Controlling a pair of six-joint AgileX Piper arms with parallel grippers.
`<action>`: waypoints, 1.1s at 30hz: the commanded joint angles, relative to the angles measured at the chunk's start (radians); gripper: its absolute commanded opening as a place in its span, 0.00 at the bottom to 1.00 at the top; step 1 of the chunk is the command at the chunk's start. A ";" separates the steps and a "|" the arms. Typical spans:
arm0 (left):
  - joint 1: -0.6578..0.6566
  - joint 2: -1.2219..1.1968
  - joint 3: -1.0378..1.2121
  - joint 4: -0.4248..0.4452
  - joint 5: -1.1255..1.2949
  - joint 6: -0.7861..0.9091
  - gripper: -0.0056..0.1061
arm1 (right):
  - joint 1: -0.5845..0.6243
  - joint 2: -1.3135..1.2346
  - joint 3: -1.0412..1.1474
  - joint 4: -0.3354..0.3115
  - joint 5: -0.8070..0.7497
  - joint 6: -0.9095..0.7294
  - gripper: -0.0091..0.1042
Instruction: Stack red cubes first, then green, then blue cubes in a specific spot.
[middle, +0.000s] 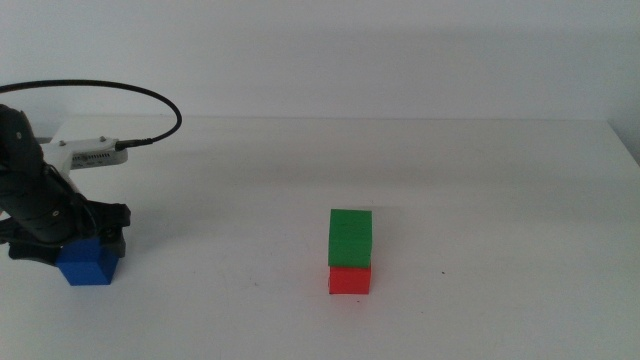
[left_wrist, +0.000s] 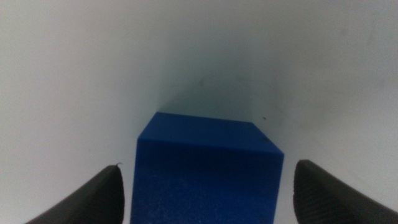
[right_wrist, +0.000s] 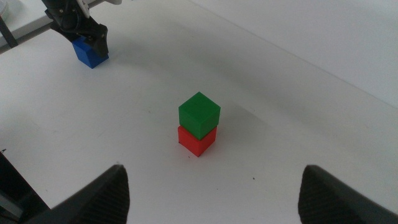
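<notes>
Left claw (middle: 88, 243) straddles the blue cube (middle: 86, 263), jaws open, not yet gripping; rigid, light, matte, best pinched across opposite flat faces. Right claw (right_wrist: 214, 193) waits open, empty.

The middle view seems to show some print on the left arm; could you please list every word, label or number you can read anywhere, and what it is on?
White label on the left arm's wrist housing: dark print, too small and blurred to read.
Blue cube, green cube, red cube: plain faces, no text.
Nothing else legible in any view.
</notes>
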 joint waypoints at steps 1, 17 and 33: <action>0.002 0.003 0.000 -0.015 -0.013 0.000 0.82 | 0.002 -0.004 0.002 -0.006 -0.009 -0.012 0.85; -0.225 -0.269 -0.104 0.032 0.152 -0.285 0.03 | 0.002 -0.004 0.002 -0.006 -0.009 -0.012 0.85; -0.919 -0.016 -0.649 0.355 0.490 -0.888 0.03 | 0.002 -0.004 0.002 -0.006 -0.009 -0.012 0.85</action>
